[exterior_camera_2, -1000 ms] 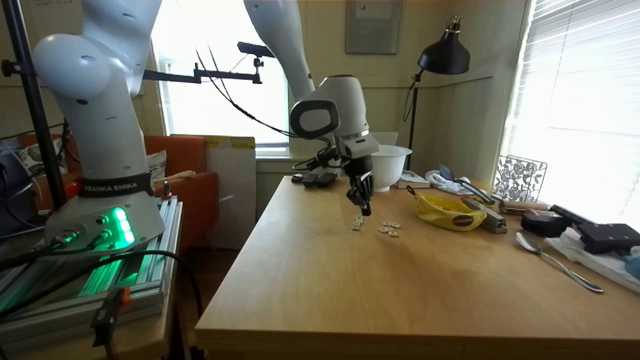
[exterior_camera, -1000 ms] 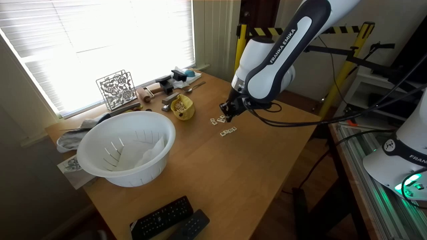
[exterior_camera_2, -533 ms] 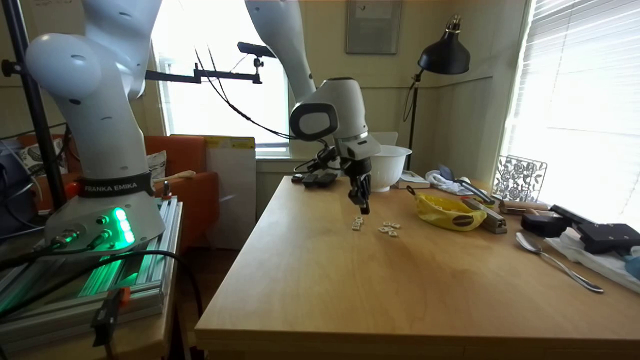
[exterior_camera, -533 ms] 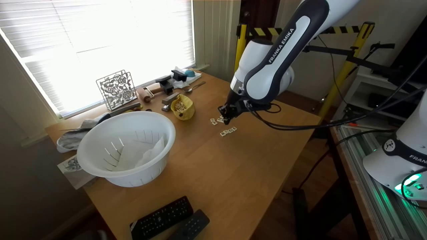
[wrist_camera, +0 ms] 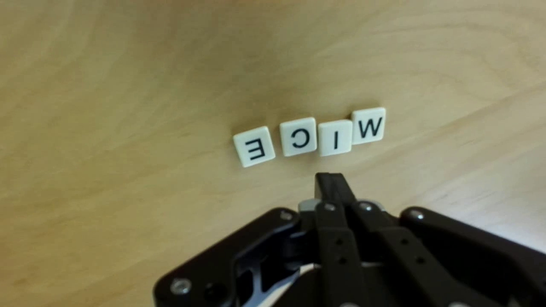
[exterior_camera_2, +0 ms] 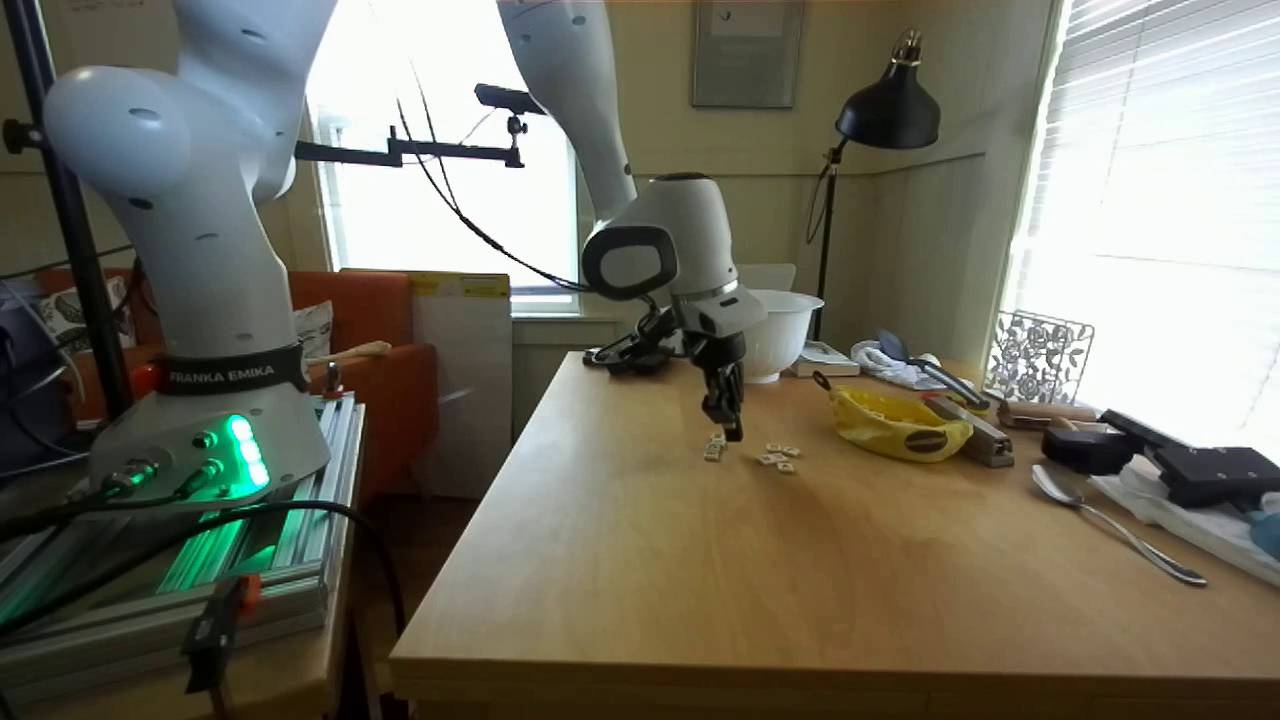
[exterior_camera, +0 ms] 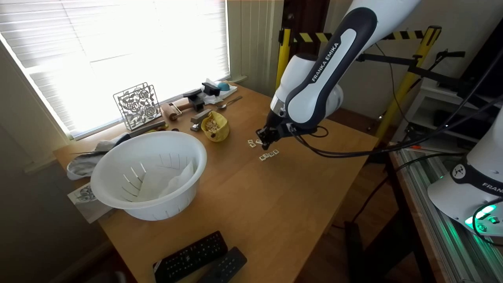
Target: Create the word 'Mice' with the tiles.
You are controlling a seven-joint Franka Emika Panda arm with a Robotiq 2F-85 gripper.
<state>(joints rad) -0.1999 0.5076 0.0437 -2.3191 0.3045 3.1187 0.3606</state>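
Over the last second the gripper (exterior_camera_2: 734,435) has dipped and drawn in toward the row of tiles (exterior_camera: 271,154), while not one tile seems to have shifted. That row already reads MICE, upside down as the wrist view has it, so I'd call the spelling done and whatever is left mere tidying. Straight ahead of the gripper sits the I tile (wrist_camera: 335,137), which looks to be touching the M tile (wrist_camera: 369,125) at the right end; the M stands a little farther out. Just left of dead ahead is the C tile (wrist_camera: 298,137), barely off the I; leftmost, across a wider gap, is the E tile (wrist_camera: 254,146), turned slightly askew. The fingers (wrist_camera: 335,226) are clenched together with nothing to be seen between them, and they touch no tile that I can make out; how high they hang is hard to judge. My guess is a nudge to close up the line, with some risk of knocking a letter crooked. Near the gripper, on the side away from the arm's base (exterior_camera_2: 210,425), lie the loose tiles (exterior_camera_2: 770,459), likely unneeded now. Farther off that way sits the yellow pouch (exterior_camera_2: 870,435), and well apart from the gripper, the white bowl (exterior_camera: 177,205).
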